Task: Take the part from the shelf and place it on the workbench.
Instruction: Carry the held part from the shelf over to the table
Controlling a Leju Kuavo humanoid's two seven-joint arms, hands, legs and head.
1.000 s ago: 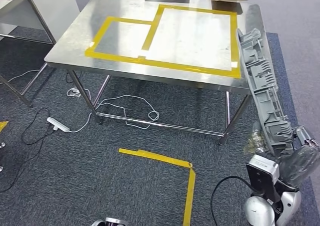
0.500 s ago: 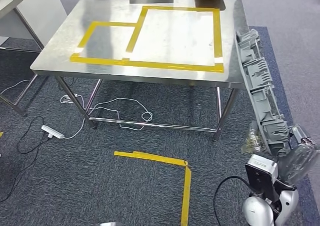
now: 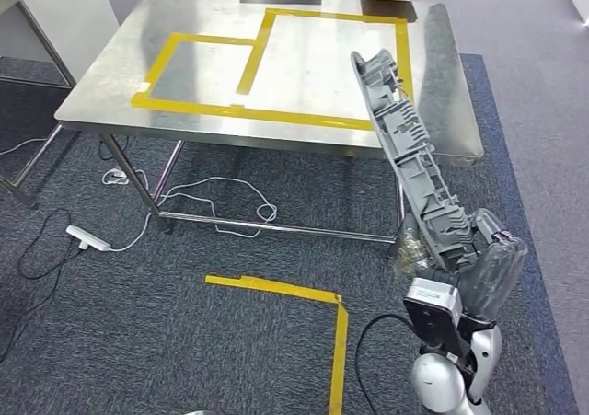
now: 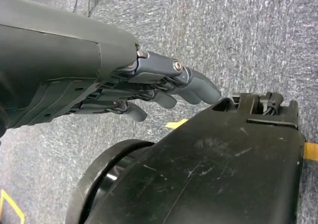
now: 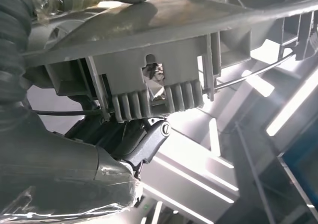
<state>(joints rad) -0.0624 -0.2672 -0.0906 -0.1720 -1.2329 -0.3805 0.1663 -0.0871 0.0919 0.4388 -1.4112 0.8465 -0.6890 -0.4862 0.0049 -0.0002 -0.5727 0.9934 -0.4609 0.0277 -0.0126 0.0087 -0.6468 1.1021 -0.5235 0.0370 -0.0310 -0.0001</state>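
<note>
One grey ribbed part [image 3: 409, 167] rises over the near right edge of one steel tabletop [image 3: 104, 84]. Two yellow taped rectangles [image 3: 208, 74] lie on that tabletop; one white power strip [image 3: 88, 239] lies on the carpet below it.

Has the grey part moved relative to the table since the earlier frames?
Yes. The grey part now overlaps the table's front edge; earlier it overlapped its right front corner.
</note>
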